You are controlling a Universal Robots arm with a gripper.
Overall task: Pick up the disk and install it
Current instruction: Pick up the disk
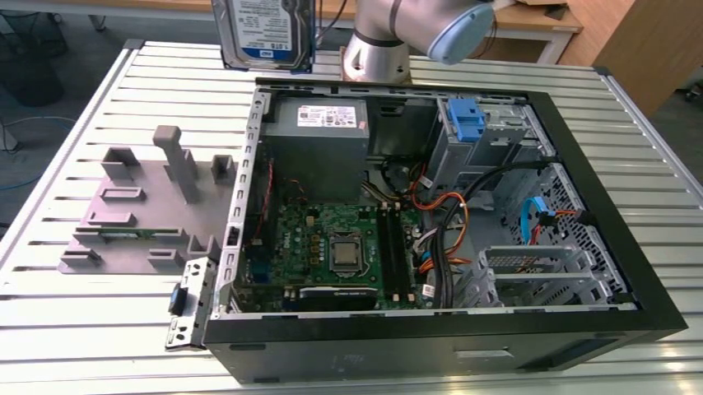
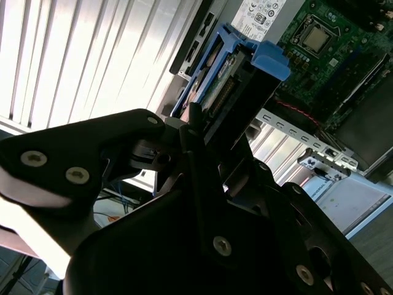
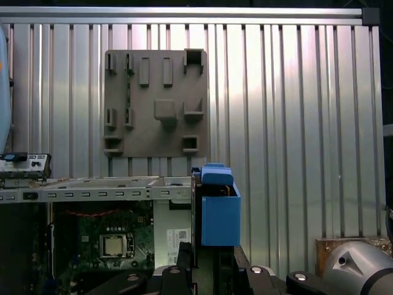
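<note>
Disk position: the disk [image 1: 267,33] hangs in the air over the far edge of the slatted table [image 1: 99,329]. It is beyond the open computer case [image 1: 648,313] and on the exterior view's left of the robot arm [image 1: 390,33].
Disk axis: it stands on end with its long axis vertical, in line with the gripper's fingers. In the first wrist view the disk [image 3: 220,212] is seen edge-on, its blue end tab farthest from the gripper and pointing down at the table.
Disk face: the labelled face is turned toward the exterior camera.
Label: white above and blue below, with a barcode-like strip; its print is too small to make out.
Other sticker: a white one on the grey power supply [image 1: 318,132] inside the case, its print also too small.
Gripper: the black gripper [image 2: 212,132] is clamped on the disk [image 2: 224,83], one finger against each broad side of the blue caddy, holding the end nearest the wrist.
Case interior: a blue bracket [image 1: 467,123] sits in the drive bay, empty.
Beside the case: a grey fixture plate [image 1: 132,214] lies on the table — well apart from the disk.
</note>
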